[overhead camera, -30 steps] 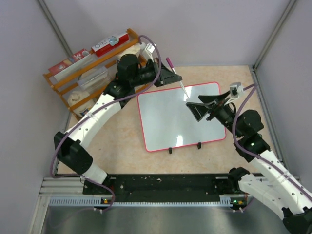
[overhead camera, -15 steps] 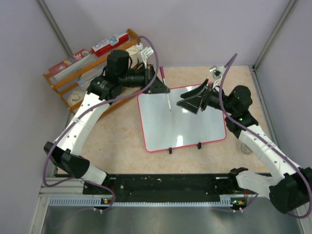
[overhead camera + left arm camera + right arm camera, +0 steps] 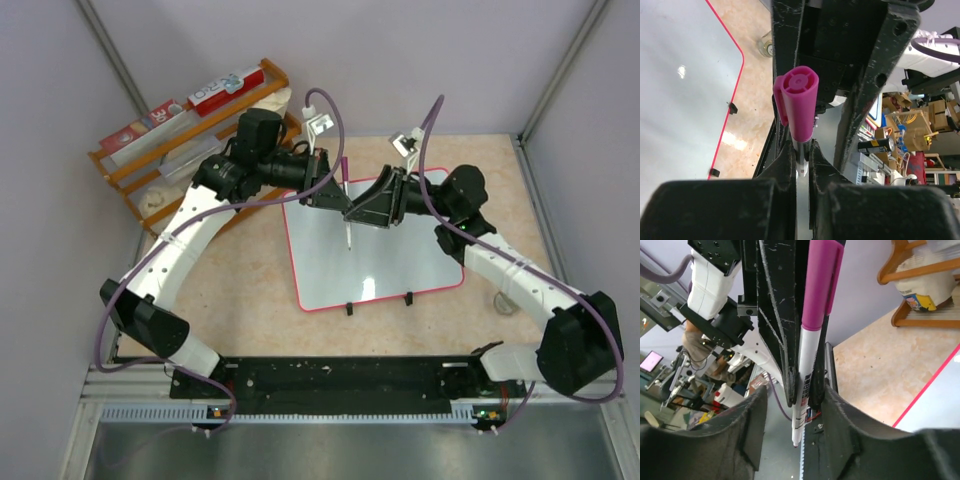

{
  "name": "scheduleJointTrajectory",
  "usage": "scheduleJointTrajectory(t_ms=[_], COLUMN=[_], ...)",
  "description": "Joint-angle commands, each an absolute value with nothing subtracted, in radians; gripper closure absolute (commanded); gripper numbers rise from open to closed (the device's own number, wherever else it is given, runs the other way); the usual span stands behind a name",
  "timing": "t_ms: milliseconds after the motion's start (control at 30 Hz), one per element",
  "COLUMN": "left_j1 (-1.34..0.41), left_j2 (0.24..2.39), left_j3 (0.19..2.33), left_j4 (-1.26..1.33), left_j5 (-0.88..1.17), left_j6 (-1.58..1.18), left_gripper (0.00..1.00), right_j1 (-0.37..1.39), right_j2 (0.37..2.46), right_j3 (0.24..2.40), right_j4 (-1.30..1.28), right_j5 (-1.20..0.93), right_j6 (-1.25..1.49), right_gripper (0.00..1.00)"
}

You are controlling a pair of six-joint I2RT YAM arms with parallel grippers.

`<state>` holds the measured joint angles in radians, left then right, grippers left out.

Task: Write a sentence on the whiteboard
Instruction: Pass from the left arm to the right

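The whiteboard (image 3: 385, 265) lies flat mid-table, white with a pink-red rim; no sentence is in view on it. My left gripper (image 3: 328, 190) hovers over its far left part, shut on a marker (image 3: 347, 228) held upright, pink cap up and tip down well above the board. In the left wrist view the marker (image 3: 800, 107) rises from between the left gripper's (image 3: 802, 152) pinched fingers. My right gripper (image 3: 366, 208) faces it from the right. In the right wrist view its jaws (image 3: 796, 407) stand open on either side of the marker (image 3: 807, 355), not touching it.
A wooden rack (image 3: 190, 130) with boxes stands at the back left. Two black clips (image 3: 350, 308) sit on the board's near edge. A small clear round object (image 3: 505, 302) lies right of the board. Grey walls enclose the table.
My right arm swung left from the board's right side to the marker, and its jaws narrowed around it. My left arm carried the marker from the far edge to over the board.
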<state>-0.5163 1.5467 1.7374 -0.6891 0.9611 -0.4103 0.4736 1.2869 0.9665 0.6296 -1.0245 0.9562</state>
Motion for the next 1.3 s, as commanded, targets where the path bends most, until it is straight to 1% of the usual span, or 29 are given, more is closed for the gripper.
scheduleJointTrajectory(t_ms=[0,33,200,267,367,400,567,633,667,733,800,833,867,900,933,967,1067,1133,1167,1233,1267], left_j1=[-0.518,-0.518,-0.518,-0.518,-0.518,-0.518,-0.512,-0.505,-0.502,-0.495,-0.491,-0.491,-0.491,-0.492,-0.492,-0.492,-0.492,-0.492,-0.492,-0.492,-0.492], left_j2=[1.549,1.554,1.562,1.565,1.565,1.562,1.539,1.522,1.516,1.497,1.486,1.485,1.483,1.485,1.485,1.483,1.476,1.473,1.474,1.480,1.480], left_j3=[1.775,1.776,1.786,1.789,1.792,1.793,1.805,1.807,1.806,1.802,1.793,1.792,1.784,1.779,1.775,1.764,1.746,1.744,1.744,1.746,1.746], left_j4=[-0.683,-0.683,-0.672,-0.670,-0.672,-0.670,-0.664,-0.652,-0.650,-0.638,-0.629,-0.624,-0.615,-0.608,-0.601,-0.594,-0.591,-0.591,-0.592,-0.591,-0.589], left_j5=[0.996,0.994,0.989,0.991,0.974,0.965,0.905,0.868,0.859,0.841,0.836,0.845,0.854,0.865,0.880,0.882,0.865,0.862,0.871,0.880,0.884], left_j6=[-0.387,-0.390,-0.396,-0.396,-0.394,-0.394,-0.394,-0.399,-0.399,-0.399,-0.405,-0.408,-0.413,-0.425,-0.428,-0.431,-0.434,-0.430,-0.430,-0.433,-0.433], left_gripper=[1.00,1.00,1.00,1.00,1.00,1.00,1.00,0.95,0.95,1.00,1.00,1.00,1.00,1.00,1.00,1.00,1.00,1.00,1.00,1.00,1.00], right_j1=[0.497,0.502,0.518,0.518,0.520,0.522,0.522,0.522,0.522,0.522,0.522,0.520,0.522,0.520,0.522,0.520,0.522,0.522,0.520,0.522,0.522], right_j2=[1.324,1.339,1.365,1.368,1.371,1.376,1.376,1.371,1.368,1.364,1.361,1.361,1.359,1.356,1.355,1.351,1.350,1.350,1.348,1.350,1.351], right_j3=[1.038,1.042,1.051,1.049,1.051,1.046,1.022,1.012,1.009,1.002,1.003,1.002,0.999,0.997,0.996,0.994,0.992,0.994,0.994,0.991,0.991], right_j4=[0.752,0.755,0.804,0.805,0.825,0.836,0.919,0.930,0.946,0.959,0.962,0.971,0.980,0.994,0.996,0.997,1.023,1.026,1.023,1.017,1.017], right_j5=[-1.086,-1.097,-1.140,-1.150,-1.170,-1.173,-1.177,-1.172,-1.170,-1.172,-1.172,-1.172,-1.170,-1.160,-1.155,-1.149,-1.140,-1.141,-1.143,-1.140,-1.140], right_j6=[1.038,1.046,1.080,1.083,1.092,1.104,1.143,1.155,1.158,1.160,1.158,1.161,1.169,1.172,1.172,1.173,1.189,1.193,1.193,1.190,1.192], right_gripper=[0.60,0.63,0.66,0.72,0.90,1.00,1.00,1.00,1.00,1.00,1.00,0.93,0.83,0.71,0.66,0.56,0.50,0.50,0.51,0.60,0.73])
